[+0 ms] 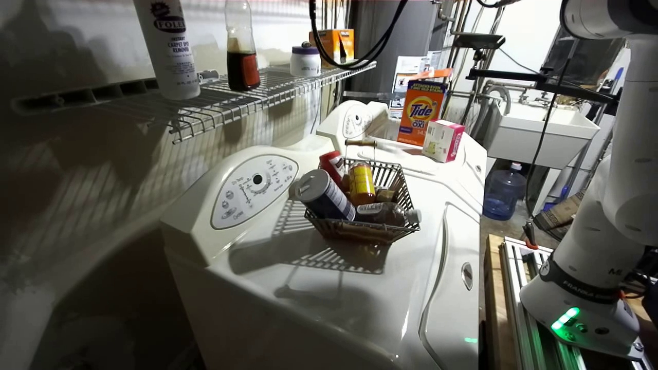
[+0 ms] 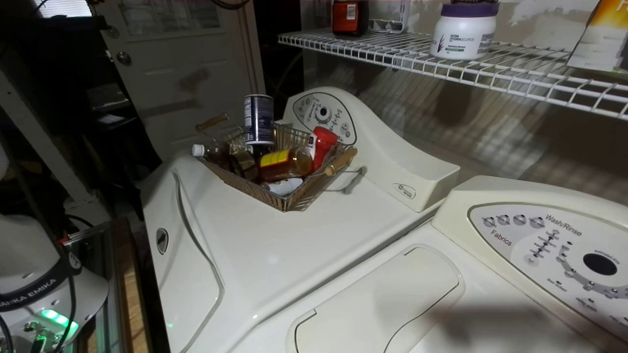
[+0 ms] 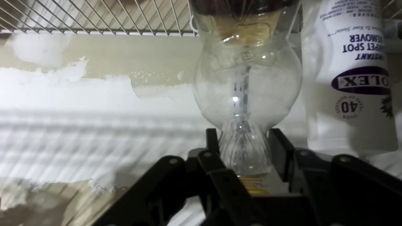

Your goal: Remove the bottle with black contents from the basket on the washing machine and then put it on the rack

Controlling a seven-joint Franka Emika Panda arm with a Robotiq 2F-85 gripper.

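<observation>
The bottle with black contents (image 1: 243, 67) stands upright on the white wire rack (image 1: 288, 85). Its lower part also shows in an exterior view (image 2: 350, 18). In the wrist view, which is upside down, the bottle (image 3: 248, 88) hangs from the top of the picture. My gripper (image 3: 243, 133) is partly open with its fingers on both sides of the clear neck. A gap shows between the neck and the right finger. The gripper is outside both exterior views. The basket (image 1: 360, 234) sits on the washing machine (image 1: 267, 272).
A tall white purple-labelled bottle (image 3: 351, 81) stands close beside the black-contents bottle on the rack. A purple-lidded jar (image 1: 305, 61) and orange box (image 1: 340, 45) stand farther along. The basket holds several containers, including a white-capped bottle (image 1: 383, 214). A Tide box (image 1: 420, 110) stands behind.
</observation>
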